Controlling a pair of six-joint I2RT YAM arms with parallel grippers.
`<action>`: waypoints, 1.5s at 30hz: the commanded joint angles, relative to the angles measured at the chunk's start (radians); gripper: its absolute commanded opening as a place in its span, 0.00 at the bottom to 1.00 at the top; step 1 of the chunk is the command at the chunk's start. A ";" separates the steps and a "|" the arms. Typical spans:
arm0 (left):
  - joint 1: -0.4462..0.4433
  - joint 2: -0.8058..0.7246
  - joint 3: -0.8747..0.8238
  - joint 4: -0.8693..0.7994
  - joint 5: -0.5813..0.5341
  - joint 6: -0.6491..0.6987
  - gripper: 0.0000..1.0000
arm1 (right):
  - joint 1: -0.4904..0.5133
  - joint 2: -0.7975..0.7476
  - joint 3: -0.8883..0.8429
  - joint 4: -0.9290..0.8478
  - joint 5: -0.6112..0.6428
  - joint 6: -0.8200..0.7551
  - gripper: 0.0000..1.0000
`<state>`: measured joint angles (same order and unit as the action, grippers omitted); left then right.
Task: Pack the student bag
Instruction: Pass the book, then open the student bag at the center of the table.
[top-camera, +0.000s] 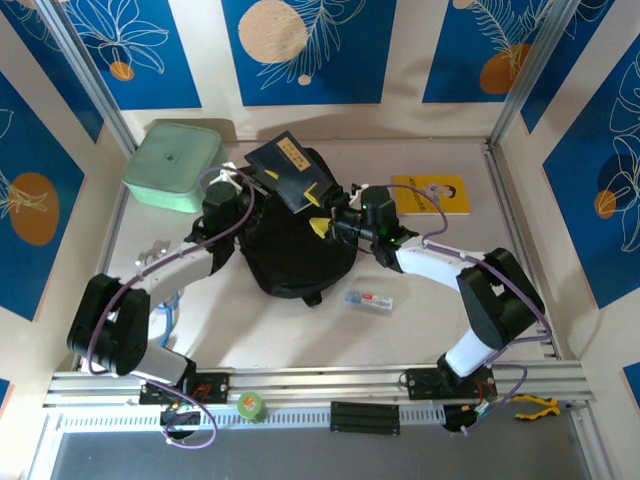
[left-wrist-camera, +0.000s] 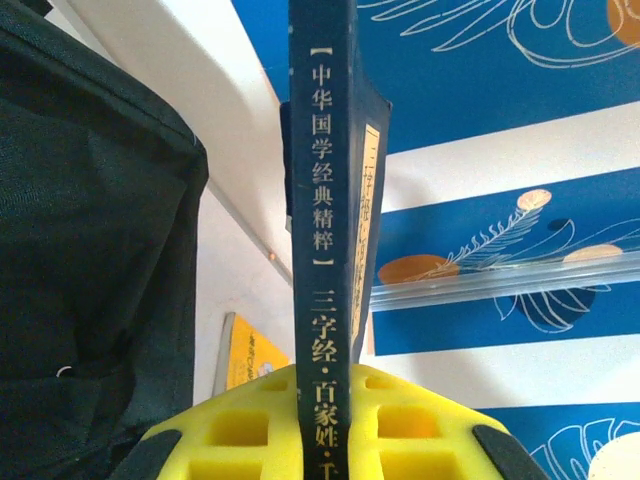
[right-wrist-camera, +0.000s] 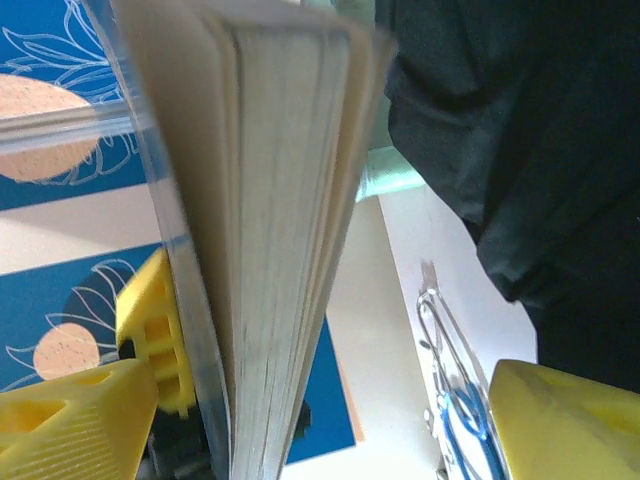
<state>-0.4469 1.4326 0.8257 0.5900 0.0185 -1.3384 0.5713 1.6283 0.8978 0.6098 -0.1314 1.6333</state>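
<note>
The student bag (top-camera: 295, 250), a black fabric backpack, lies in the middle of the table. A dark blue book (top-camera: 290, 170) with gold lettering is held tilted over the bag's far side. My left gripper (top-camera: 258, 186) is shut on it; in the left wrist view the book's spine (left-wrist-camera: 335, 200) stands clamped between the yellow fingers (left-wrist-camera: 240, 430), with the bag (left-wrist-camera: 90, 250) at the left. My right gripper (top-camera: 320, 212) is open at the book's right. In the right wrist view the page edge (right-wrist-camera: 280, 200) stands between its spread yellow fingers (right-wrist-camera: 70, 420), nearer the left one.
A mint-green lidded box (top-camera: 172, 165) sits at the back left. A yellow book (top-camera: 432, 193) lies flat at the back right. A small clear packet (top-camera: 368, 299) rests in front of the bag. Walls close in the back and both sides.
</note>
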 joint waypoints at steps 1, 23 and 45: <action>-0.028 -0.070 -0.016 0.022 -0.116 -0.016 0.00 | 0.019 0.025 0.050 0.082 0.070 0.024 0.84; -0.039 -0.081 0.125 -0.350 -0.148 0.175 0.46 | -0.044 -0.077 0.024 0.019 0.073 -0.190 0.10; -0.279 0.043 0.426 -1.475 -0.142 1.324 0.81 | -0.347 -0.538 -0.179 -0.444 0.092 -0.558 0.08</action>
<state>-0.6701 1.4300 1.1805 -0.6586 -0.0288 -0.2451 0.2443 1.1244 0.7361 0.1822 -0.0402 1.0954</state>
